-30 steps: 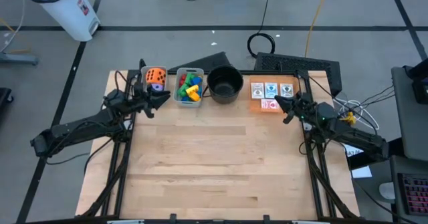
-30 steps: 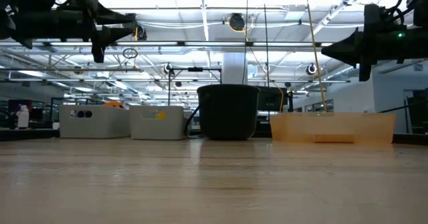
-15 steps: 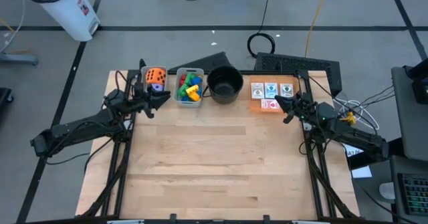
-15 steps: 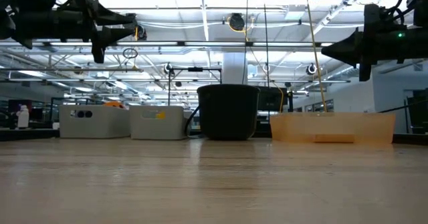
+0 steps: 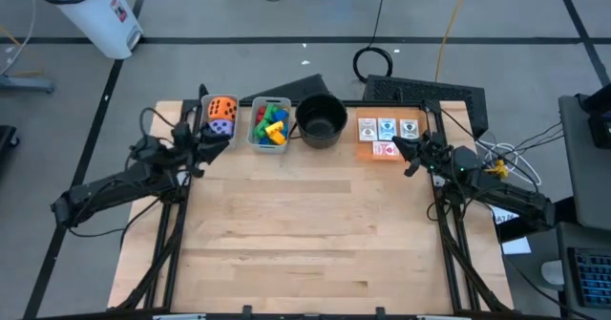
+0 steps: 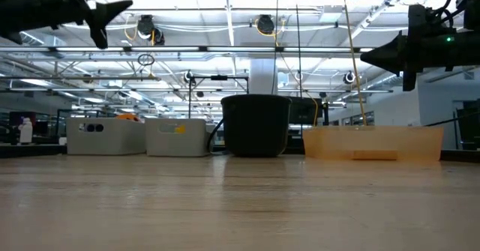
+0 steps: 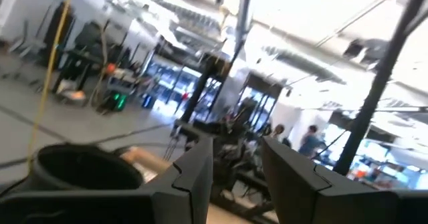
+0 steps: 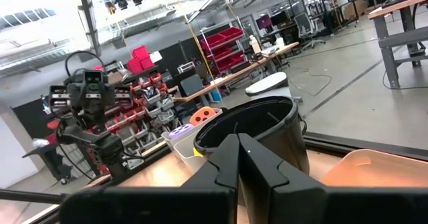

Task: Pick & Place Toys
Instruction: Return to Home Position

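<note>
Left pincer (image 5: 215, 140) hangs above the desk (image 5: 305, 234) at about 10 o'clock from the desk's centre, close to the far left corner. In the left wrist view its two fingers (image 7: 194, 180) stand spread apart with a clear gap and nothing between them. At 12 o'clock from it sits the left grey bin (image 6: 112, 140), which holds the orange die (image 5: 222, 107) and, at 6 o'clock from that one, the purple die (image 5: 221, 126). Just beside it, at its 3 o'clock, is the second grey bin (image 6: 176, 140), with the red, blue, yellow and green blocks (image 5: 271, 124) heaped inside. Next, the round black pot (image 5: 321, 119) stands at 12 o'clock of the desk. At the pot's 3 o'clock the orange bin (image 6: 390, 140) contains three picture cards (image 5: 387, 128) in a row and a red card (image 5: 385, 150) at 6 o'clock from them. Right pincer (image 5: 401, 149) waits at about 2 o'clock from the desk's centre, over the near right part of that bin. In the right wrist view its fingers (image 8: 227, 164) are pressed together and grip nothing.
</note>
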Robot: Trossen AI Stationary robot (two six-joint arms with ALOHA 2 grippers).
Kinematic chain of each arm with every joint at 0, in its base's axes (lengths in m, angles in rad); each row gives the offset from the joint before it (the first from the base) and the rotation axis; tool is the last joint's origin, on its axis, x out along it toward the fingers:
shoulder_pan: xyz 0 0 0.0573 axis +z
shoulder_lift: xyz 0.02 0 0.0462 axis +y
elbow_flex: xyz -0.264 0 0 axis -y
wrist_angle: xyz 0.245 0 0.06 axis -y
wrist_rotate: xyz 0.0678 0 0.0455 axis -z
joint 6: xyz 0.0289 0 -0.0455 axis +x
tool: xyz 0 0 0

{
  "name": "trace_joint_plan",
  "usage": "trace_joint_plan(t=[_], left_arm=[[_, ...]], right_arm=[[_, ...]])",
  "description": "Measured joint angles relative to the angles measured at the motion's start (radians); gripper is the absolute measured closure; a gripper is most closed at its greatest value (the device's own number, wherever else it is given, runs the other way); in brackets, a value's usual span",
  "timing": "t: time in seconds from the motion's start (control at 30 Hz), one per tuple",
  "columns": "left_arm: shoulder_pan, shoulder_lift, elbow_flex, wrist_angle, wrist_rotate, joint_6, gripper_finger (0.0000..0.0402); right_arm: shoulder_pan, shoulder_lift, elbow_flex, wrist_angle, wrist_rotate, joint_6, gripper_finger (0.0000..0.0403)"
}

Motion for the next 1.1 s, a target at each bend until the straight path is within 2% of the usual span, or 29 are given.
trace_joint_plan(t=[0.37, 0.67, 0.77, 0.9, 1.0, 1.1], left_arm=[[-0.064, -0.106, 0.001, 0.007, -0.003, -0.003, 0.027], [-0.069, -0.11, 0.001, -0.043, -0.003, -0.003, 0.027], [-0.069, -0.131, -0.036, -0.046, -0.003, -0.003, 0.027], [-0.067, -0.18, -0.156, -0.058, -0.003, -0.002, 0.027], [-0.065, -0.197, -0.147, -0.285, 0.001, 0.0, 0.027], [-0.065, -0.197, -0.15, -0.424, 0.004, 0.0, 0.027]], right_arm=[[0.0, 0.0, 0.0, 0.0, 0.0, 0.0, 0.0399], [0.0, 0.0, 0.0, 0.0, 0.0, 0.0, 0.0399], [0.0, 0.0, 0.0, 0.0, 0.0, 0.0, 0.0399], [0.0, 0.0, 0.0, 0.0, 0.0, 0.0, 0.0399], [0.0, 0.0, -0.001, -0.001, 0.001, 0.0, 0.0399], [0.0, 0.0, 0.0, -0.002, 0.0, 0.0, 0.0399]])
